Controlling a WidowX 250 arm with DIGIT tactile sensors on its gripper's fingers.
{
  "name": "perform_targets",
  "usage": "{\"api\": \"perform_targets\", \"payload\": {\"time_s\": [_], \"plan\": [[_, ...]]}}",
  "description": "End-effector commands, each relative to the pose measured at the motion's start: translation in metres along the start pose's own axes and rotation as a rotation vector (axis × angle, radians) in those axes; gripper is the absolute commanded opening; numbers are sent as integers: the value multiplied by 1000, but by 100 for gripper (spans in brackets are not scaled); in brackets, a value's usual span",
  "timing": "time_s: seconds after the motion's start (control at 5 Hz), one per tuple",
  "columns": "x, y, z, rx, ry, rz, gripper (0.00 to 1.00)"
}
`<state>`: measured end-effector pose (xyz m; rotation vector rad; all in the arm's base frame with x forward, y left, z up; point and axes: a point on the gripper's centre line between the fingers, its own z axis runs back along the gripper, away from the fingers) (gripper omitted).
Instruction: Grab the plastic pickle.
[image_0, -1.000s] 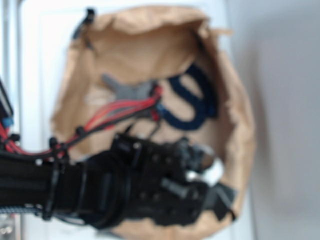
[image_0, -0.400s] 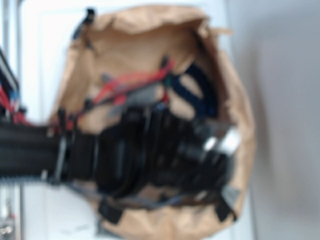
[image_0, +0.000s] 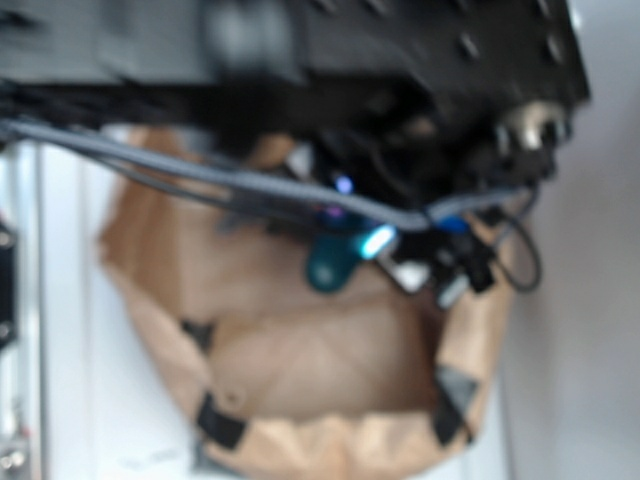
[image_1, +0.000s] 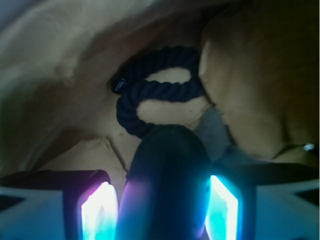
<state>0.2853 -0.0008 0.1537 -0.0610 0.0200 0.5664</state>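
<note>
A blurred black arm fills the top of the exterior view, hiding the far half of the brown paper bag. In the wrist view the gripper is closed on the plastic pickle, its lit fingers pressing both sides. The navy rope loop lies beyond on the bag's floor, a grey shape just right, too dim to identify.

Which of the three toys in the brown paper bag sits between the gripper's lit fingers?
The smooth dark green plastic pickle. It fills the gap of the gripper, while the navy blue rope loop and grey plush toy lie beyond it.
</note>
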Motion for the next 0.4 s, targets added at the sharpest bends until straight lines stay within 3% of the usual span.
{"api": "perform_targets", "payload": {"time_s": [0.0, 0.2], "plan": [[-43, 22, 59, -43, -325, -496, 0], [-47, 25, 62, 33, -372, -547, 0]]}}
